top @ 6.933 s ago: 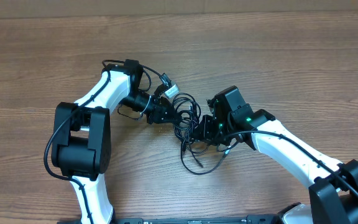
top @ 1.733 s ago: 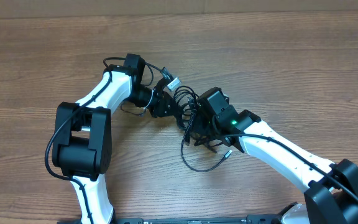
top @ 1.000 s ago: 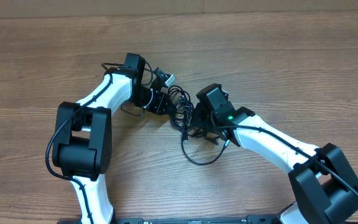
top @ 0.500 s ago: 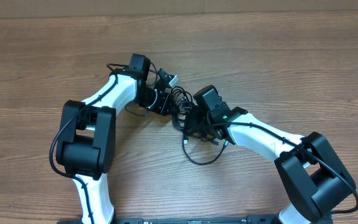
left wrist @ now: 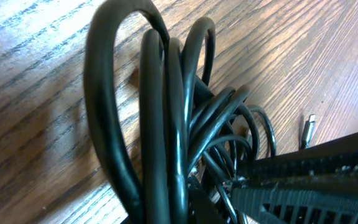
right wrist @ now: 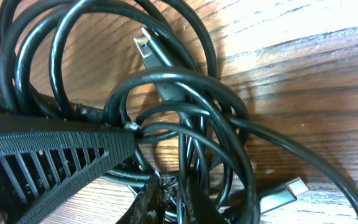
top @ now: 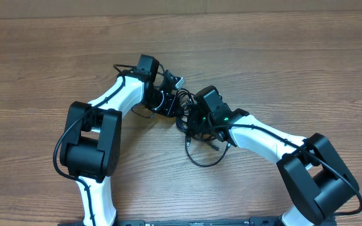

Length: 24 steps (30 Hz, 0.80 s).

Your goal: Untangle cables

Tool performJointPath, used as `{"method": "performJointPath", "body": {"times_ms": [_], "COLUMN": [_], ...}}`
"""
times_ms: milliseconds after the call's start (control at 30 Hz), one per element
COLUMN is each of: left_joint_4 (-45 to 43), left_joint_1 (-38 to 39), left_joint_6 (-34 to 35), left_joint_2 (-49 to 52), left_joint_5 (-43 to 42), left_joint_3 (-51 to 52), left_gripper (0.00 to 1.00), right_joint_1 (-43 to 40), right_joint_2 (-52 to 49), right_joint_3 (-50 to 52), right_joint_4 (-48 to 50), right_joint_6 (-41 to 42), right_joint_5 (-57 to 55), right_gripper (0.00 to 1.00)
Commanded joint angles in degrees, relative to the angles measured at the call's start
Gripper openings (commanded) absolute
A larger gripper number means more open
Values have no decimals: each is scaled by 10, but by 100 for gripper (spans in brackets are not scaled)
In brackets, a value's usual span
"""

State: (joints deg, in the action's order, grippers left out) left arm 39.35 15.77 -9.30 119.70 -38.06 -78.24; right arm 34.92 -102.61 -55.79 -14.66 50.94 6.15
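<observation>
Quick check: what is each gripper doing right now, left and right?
Left gripper: jaws closed on the cables.
Right gripper: jaws closed on the cables too.

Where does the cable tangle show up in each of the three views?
Overhead: cables just above picture centre, one loop trailing downward.
Left wrist: cables fill the middle, with tall loops standing over the wood.
Right wrist: cables fill most of the frame as overlapping coils.
Shared landmark: the wood-grain table beneath them.
</observation>
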Motion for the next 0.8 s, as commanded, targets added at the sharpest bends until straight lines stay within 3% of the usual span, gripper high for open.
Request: {"method": "performJointPath", "body": {"times_ms": [0,767], "left_joint_4": [-1,-11], "left_joint_1": [5,4], "left_joint_6": [4,24], "left_joint_2": [10,10], "left_joint_5": [10,10], "left_joint_3": [3,3], "left_gripper": [10,11], "right_joint_1": [-10,-21], "right_joint_2": [-4,-32], "right_joint_3": [4,4], "right_joint_4": [3,10], "right_joint_6": [-9,-12], "right_joint_5": [-11,18], "right_gripper": [11,15]}}
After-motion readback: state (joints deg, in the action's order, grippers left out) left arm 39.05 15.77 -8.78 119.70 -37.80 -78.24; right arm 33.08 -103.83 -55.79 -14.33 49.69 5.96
